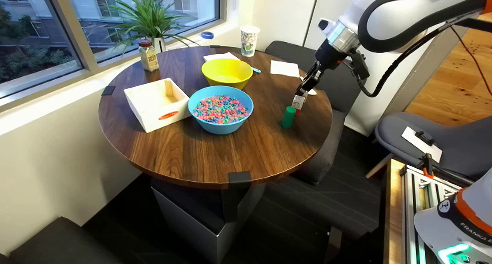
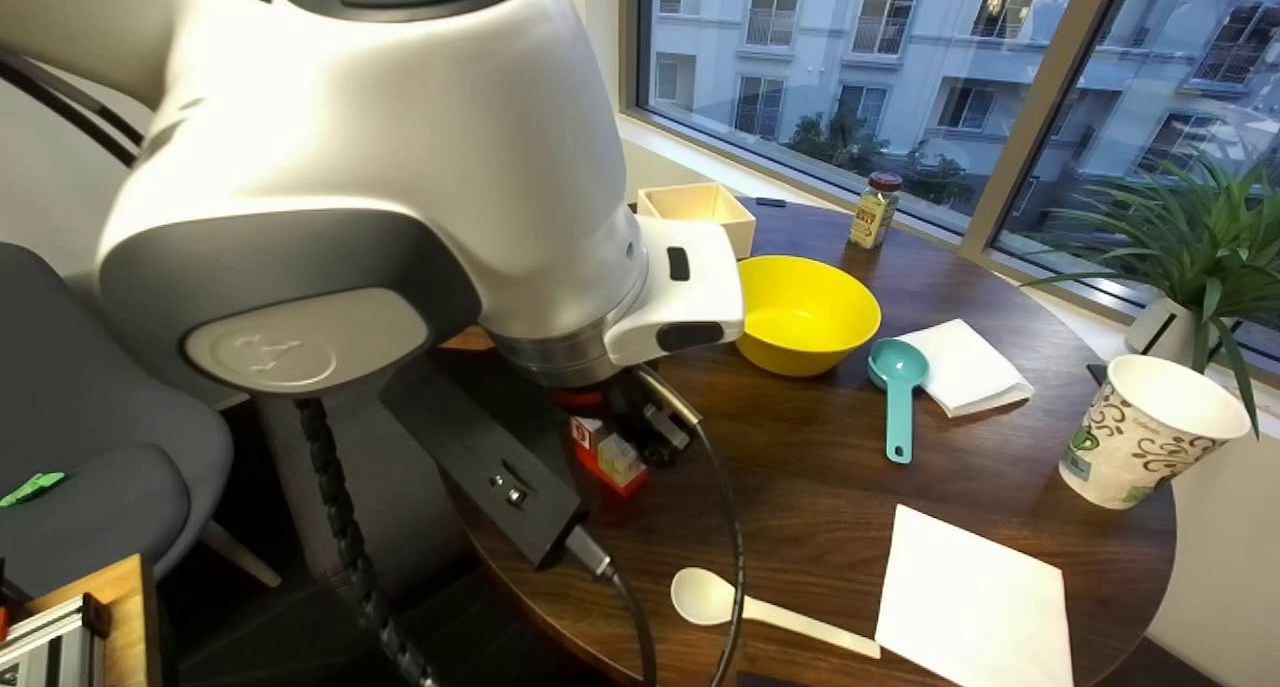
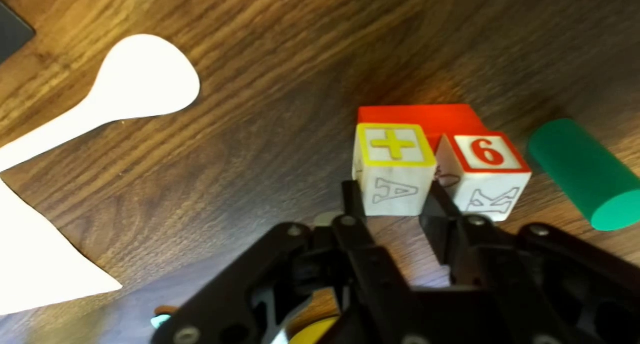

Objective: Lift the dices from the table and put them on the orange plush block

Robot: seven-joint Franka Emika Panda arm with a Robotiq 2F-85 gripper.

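Two white dice with letters and numbers show in the wrist view: a yellow-edged die with a plus (image 3: 395, 143) and a red-edged die with a 6 (image 3: 492, 184). The orange-red block (image 3: 425, 114) lies under and behind them, mostly covered; it also shows below the dice (image 1: 298, 102) in an exterior view. My gripper (image 3: 391, 191) has its fingers closed against two sides of the yellow-edged die, one finger between the dice. Whether this die rests on the block cannot be told; the red-edged die appears to sit on it. The arm partly hides them in an exterior view (image 2: 610, 457).
A green cylinder (image 1: 289, 117) stands close beside the dice. A white spoon (image 3: 145, 78) and napkin (image 3: 45, 259) lie on the other side. A blue bowl of beads (image 1: 221, 127), yellow bowl (image 1: 226, 77), wooden box (image 1: 153, 110) and paper cup (image 1: 249, 41) stand farther off.
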